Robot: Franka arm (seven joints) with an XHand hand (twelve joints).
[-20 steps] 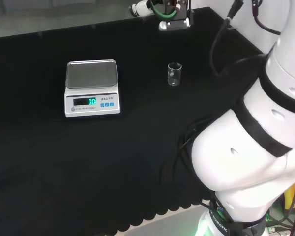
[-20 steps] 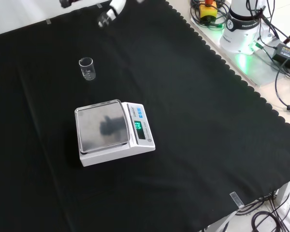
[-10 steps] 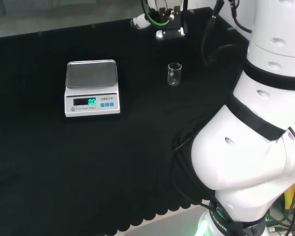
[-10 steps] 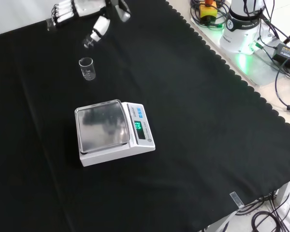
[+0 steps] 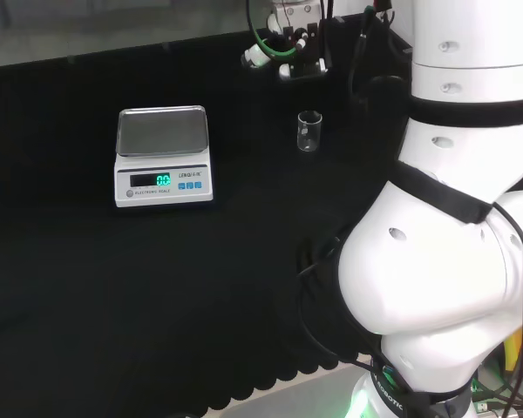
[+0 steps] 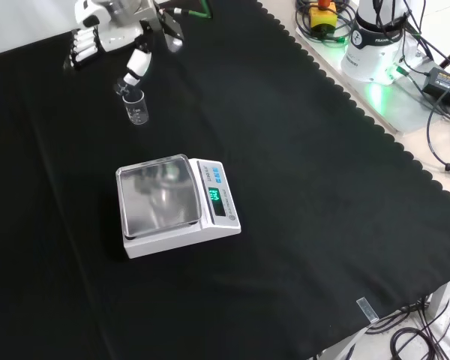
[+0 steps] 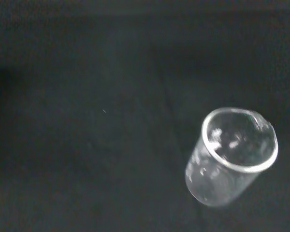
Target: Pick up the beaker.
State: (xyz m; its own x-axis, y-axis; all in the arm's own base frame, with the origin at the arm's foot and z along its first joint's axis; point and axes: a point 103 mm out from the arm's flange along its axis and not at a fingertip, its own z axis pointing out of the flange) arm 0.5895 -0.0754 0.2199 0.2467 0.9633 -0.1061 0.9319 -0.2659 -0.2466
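A small clear glass beaker (image 6: 136, 106) stands upright on the black cloth, beyond the scale in the front view. The head view has the beaker (image 5: 309, 131) to the right of the scale, and the wrist view shows the beaker (image 7: 232, 154) close up and apparently empty. The hand (image 6: 109, 30) hovers above and just beyond the beaker in the front view, fingers straight and spread, the thumb (image 6: 136, 66) pointing down near the beaker's rim. No finger touches the glass. In the head view the hand (image 5: 283, 59) is partly hidden by cables.
A white digital scale (image 6: 176, 202) with a steel pan and a lit green display stands mid-cloth in the front view; the scale (image 5: 163, 155) lies left of the beaker in the head view. The arm's base and cables (image 6: 379, 45) sit off the cloth's right edge.
The hand has come down and moved toward the beaker, from the front view's top edge to just above the glass. Beaker and scale have not moved.
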